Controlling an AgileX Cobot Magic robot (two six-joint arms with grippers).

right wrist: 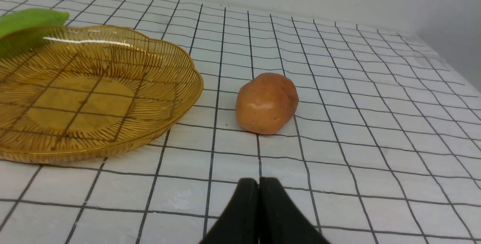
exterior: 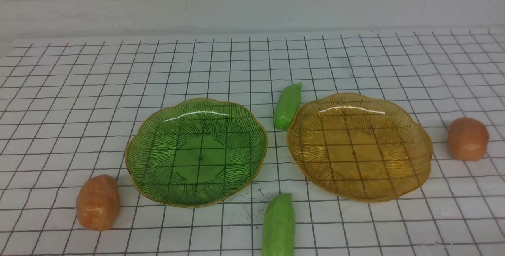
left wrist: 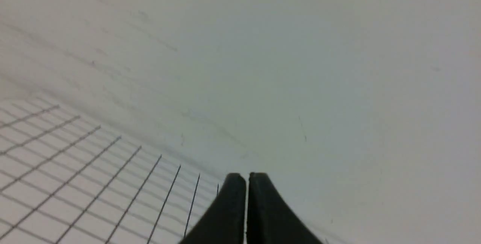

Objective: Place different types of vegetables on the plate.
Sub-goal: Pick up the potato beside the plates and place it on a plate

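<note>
Pre-grasp, nothing plated: vegetables point(exterior: 287, 106) all lie on the counter point(exterior: 59, 90) beside the two plates point(exterior: 150, 145). Both closed, empty: left end effector point(left wrist: 246, 178), right end effector point(right wrist: 258, 182). Next: right opens for the potato point(right wrist: 266, 103) ahead. Left's target is unclear, its view mostly wall point(left wrist: 300, 67).

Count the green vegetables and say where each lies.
2. The far green vegetable lies between the green plate and amber plate; the near green vegetable lies before their gap, partly cropped.
</note>
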